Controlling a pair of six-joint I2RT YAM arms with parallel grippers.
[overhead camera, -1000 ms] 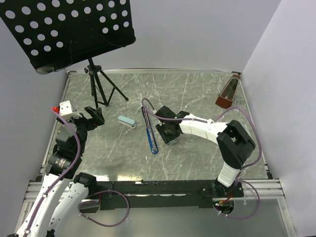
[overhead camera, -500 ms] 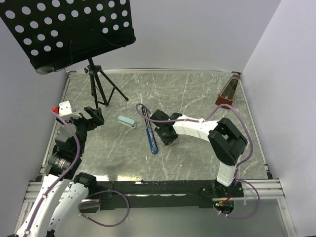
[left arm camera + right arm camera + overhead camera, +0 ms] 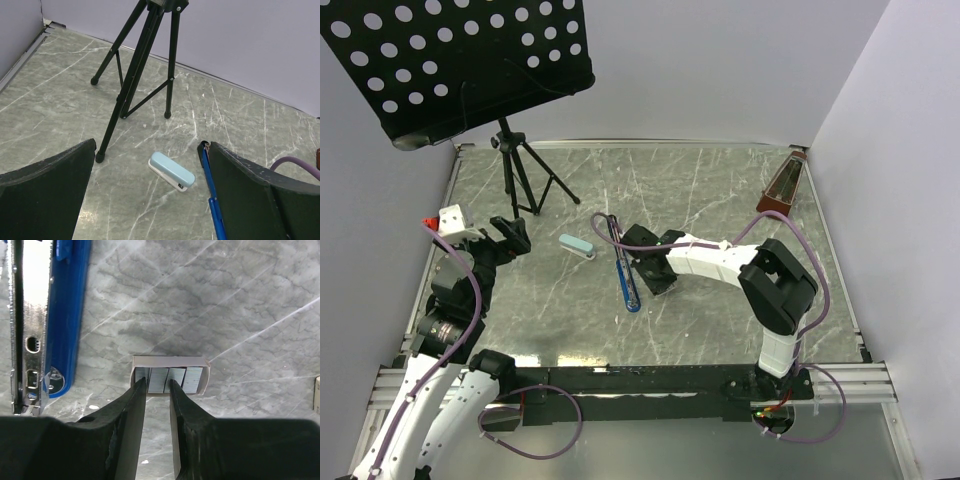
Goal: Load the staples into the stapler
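Right wrist: right pincer (image 3: 157,390) at a narrow slit astride one strip of the staples (image 3: 158,379) in their cardboard box (image 3: 170,360), beside the opened stapler (image 3: 70,315) on the tabletop (image 3: 225,300). Cannot tell if gripped. Pick-up step. Next: open the right pincer. Left pincer (image 3: 152,150) wide, empty.

Light is bright and even from overhead, shadows soft and short. Table (image 3: 720,190) has a glossy sheen along the near edge. In the right wrist view the stapler (image 3: 70,315) rail is blown out white. Right gripper (image 3: 156,386) fingers (image 3: 125,440) are dark and slightly soft, staples (image 3: 169,379) sharp. Left gripper (image 3: 151,145) fingers (image 3: 45,200) are underexposed. Top view is crisp.
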